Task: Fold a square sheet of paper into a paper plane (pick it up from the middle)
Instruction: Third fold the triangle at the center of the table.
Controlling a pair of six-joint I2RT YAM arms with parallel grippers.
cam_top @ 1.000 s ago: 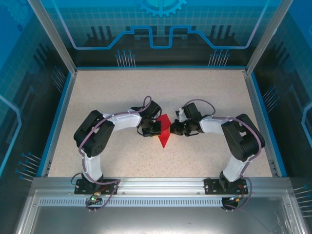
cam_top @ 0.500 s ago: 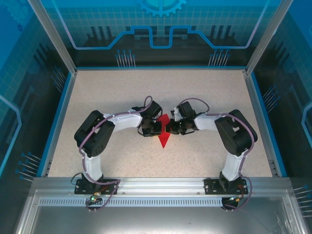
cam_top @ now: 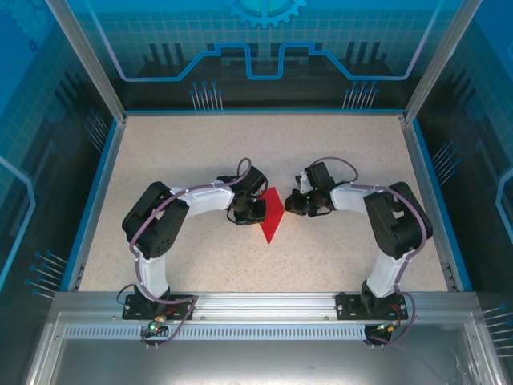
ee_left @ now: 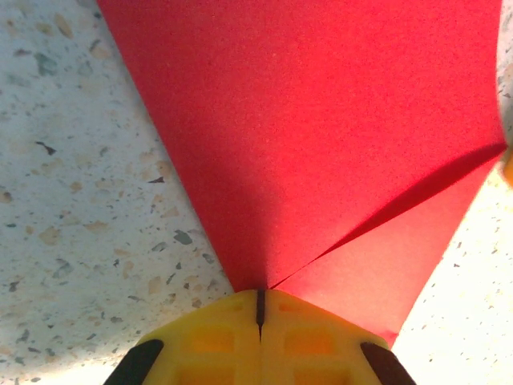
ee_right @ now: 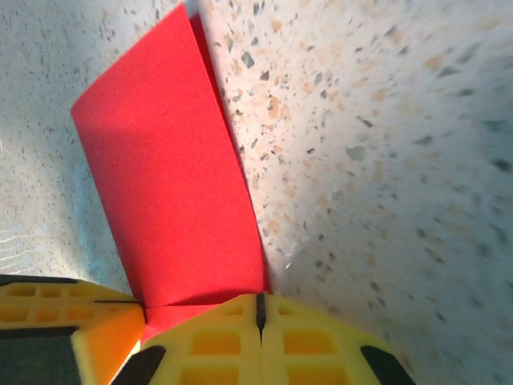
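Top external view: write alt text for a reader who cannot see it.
A thin bright red paper sheet, folded to a point, lies on the speckled beige tabletop, with the left gripper and right gripper, both shut, at its sides.

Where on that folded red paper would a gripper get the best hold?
Likely its right-hand edge, coming in low from the right. The red paper lies nearly flat on the table, but in the right wrist view that edge looks slightly raised with a shadow beneath, leaving room for a finger under it.
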